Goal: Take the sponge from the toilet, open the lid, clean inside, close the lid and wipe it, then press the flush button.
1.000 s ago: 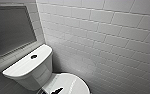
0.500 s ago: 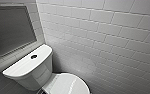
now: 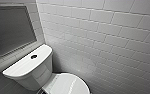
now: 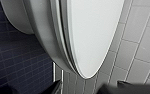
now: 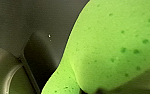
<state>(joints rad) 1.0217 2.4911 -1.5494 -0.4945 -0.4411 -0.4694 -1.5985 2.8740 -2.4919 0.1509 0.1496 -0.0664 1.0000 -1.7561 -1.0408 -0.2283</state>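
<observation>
The right end effector [image 5: 101,91] is clenched on the sponge [image 5: 116,45], whose green bulk sits close against that wrist's camera. The left end effector [image 4: 108,89] is near the front edge of the closed lid [image 4: 96,32], with the dark floor tiles [image 4: 13,65] beside the bowl; I cannot tell whether it is released or clenched. Farther back on the toilet [image 3: 28,72], the flush button [image 3: 34,56] sits in the middle of the tank top, against the white tiled wall [image 3: 103,37].

The white glossy ceramic toilet [image 3: 28,75] has its flat tank top visible from above around the small dark round flush button [image 3: 33,56]. A white tiled wall [image 3: 103,37] stands close beside the closed oval white lid [image 3: 68,85].
</observation>
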